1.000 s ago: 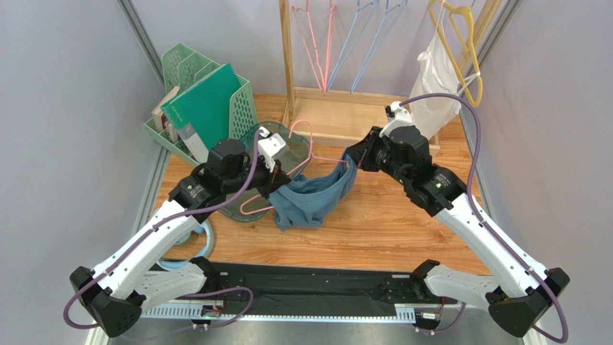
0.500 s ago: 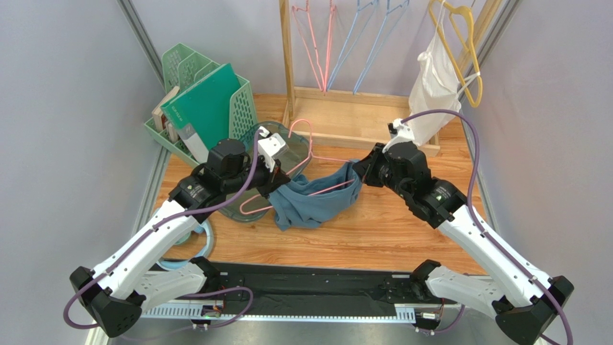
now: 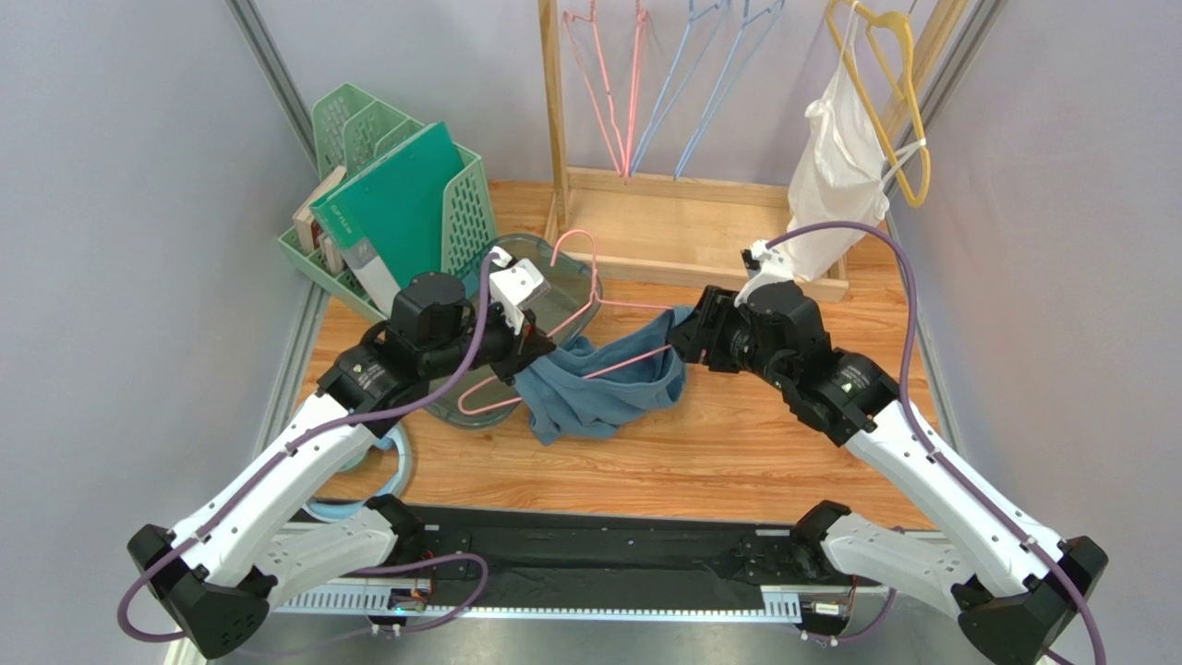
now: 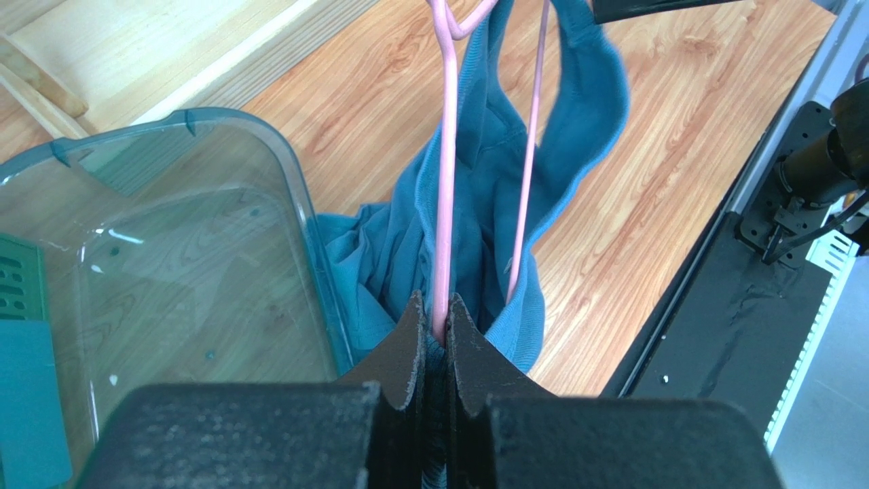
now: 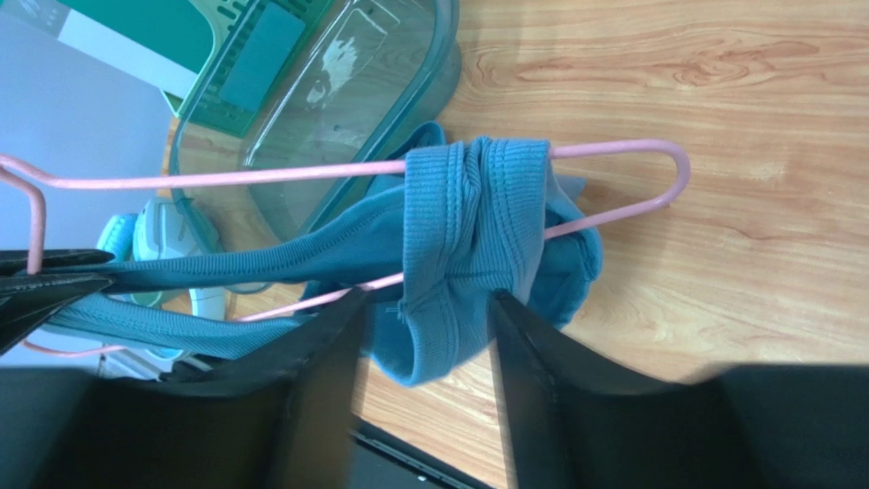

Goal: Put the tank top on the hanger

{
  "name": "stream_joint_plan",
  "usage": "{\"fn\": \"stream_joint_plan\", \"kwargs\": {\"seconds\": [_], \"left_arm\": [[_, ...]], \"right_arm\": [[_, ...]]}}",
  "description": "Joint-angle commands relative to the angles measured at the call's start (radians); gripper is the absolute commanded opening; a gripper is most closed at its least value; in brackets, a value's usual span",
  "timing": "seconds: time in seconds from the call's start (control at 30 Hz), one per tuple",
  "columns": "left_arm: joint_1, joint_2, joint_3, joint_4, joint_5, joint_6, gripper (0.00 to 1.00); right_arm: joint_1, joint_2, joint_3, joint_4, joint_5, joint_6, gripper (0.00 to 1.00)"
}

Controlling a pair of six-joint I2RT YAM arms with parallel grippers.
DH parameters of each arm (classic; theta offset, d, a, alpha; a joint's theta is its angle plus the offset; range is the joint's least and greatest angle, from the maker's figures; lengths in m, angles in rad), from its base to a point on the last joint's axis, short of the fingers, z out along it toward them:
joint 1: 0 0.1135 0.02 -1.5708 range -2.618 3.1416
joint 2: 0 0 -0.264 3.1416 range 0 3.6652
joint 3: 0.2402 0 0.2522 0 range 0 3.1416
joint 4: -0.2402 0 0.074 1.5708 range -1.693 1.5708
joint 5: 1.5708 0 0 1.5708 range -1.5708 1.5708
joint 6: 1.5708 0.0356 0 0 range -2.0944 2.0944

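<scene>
The pink hanger (image 3: 611, 363) is held low over the table, its hook (image 3: 576, 250) pointing toward the rack. My left gripper (image 3: 534, 353) is shut on one sloping arm of the hanger (image 4: 445, 183), with blue fabric pinched alongside the wire. The blue-teal tank top (image 3: 597, 402) hangs crumpled from the wire, sagging to the wood. In the right wrist view a strap of the tank top (image 5: 469, 224) is looped over the hanger's far rounded end (image 5: 632, 151). My right gripper (image 5: 428, 297) stands open around that strap's lower fold, fingers apart.
A clear teal-tinted bin (image 3: 541, 284) sits under the left gripper, with a green file basket (image 3: 396, 208) behind it. The wooden rack (image 3: 666, 208) at the back carries pink and light-blue hangers (image 3: 652, 83); a yellow hanger with a white garment (image 3: 840, 153) hangs at right.
My right gripper has opened and let go of the tank top's strap, after sinking a little toward the table. The left gripper keeps its hold and has barely moved.
</scene>
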Motion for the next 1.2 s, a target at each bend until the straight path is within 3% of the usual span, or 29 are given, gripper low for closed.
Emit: {"fn": "stream_joint_plan", "kwargs": {"seconds": [0.0, 0.17, 0.5, 0.8, 0.97, 1.17], "left_arm": [[-0.004, -0.028, 0.003, 0.055, 0.016, 0.018, 0.00], [-0.002, -0.042, -0.002, 0.057, 0.029, 0.027, 0.00], [-0.004, -0.050, -0.011, 0.064, 0.156, 0.070, 0.00], [-0.004, -0.042, 0.009, 0.017, 0.340, 0.144, 0.00], [0.001, -0.043, 0.032, -0.057, 0.375, 0.220, 0.00], [0.051, -0.069, 0.046, -0.094, 0.437, 0.254, 0.00]], "right_arm": [[0.003, -0.053, 0.070, -0.014, -0.044, -0.094, 0.71], [0.003, -0.069, 0.153, -0.130, -0.009, -0.194, 0.81], [-0.012, -0.047, 0.254, -0.166, -0.040, -0.470, 0.81], [-0.122, -0.053, 0.250, -0.105, -0.500, -0.749, 0.81], [-0.178, -0.038, 0.277, -0.218, -0.788, -0.841, 0.81], [-0.187, 0.019, 0.253, -0.310, -0.941, -0.871, 0.76]]}}
